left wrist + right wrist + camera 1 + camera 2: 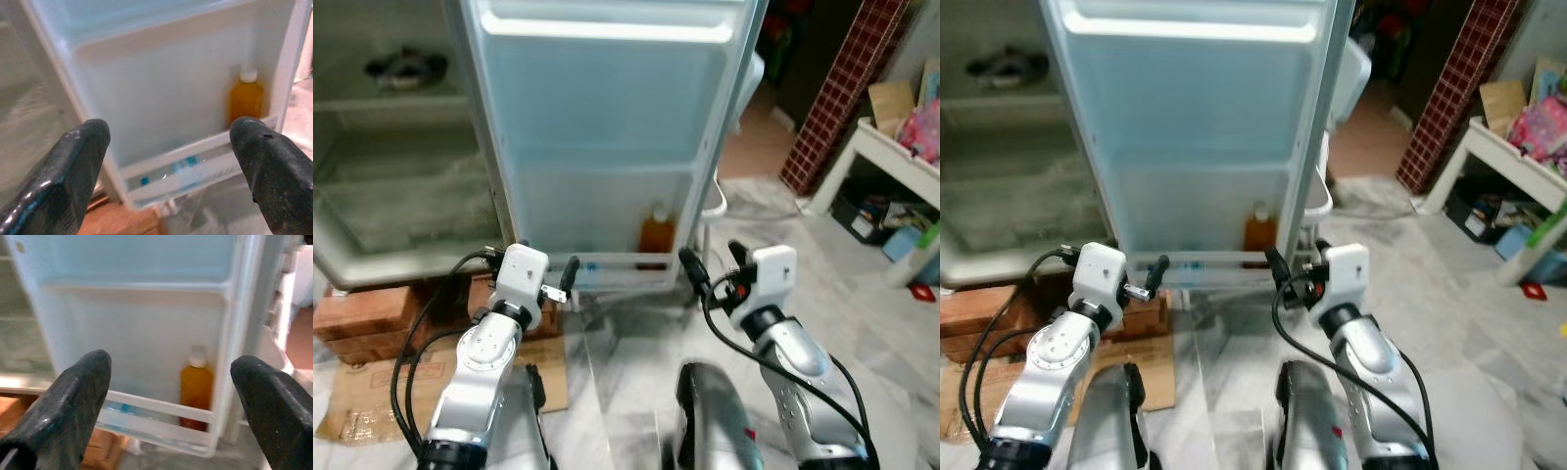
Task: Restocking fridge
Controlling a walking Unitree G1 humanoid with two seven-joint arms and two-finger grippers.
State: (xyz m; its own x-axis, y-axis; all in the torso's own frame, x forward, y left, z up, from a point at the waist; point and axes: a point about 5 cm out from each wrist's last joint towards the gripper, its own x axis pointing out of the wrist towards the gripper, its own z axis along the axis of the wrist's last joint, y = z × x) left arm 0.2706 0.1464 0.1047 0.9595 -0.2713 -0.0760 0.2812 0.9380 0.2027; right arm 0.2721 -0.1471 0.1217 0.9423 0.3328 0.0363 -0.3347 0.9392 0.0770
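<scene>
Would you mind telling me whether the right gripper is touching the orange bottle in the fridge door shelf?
Apart. In the right wrist view, the right gripper is open and the orange bottle stands beyond its fingers behind the door shelf rail, with clear space between.

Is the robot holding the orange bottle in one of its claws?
No, the orange bottle stands in the bottom shelf of the fridge door, and both the left claw and the right claw are open and hold nothing.

A lived-in home is showing here: a white open fridge door [607,137] is standing over a pale marble-patterned floor [862,323], a red brick pillar [837,88] is rising behind, and a cluttered white side table [891,157] is sitting nearby.
</scene>
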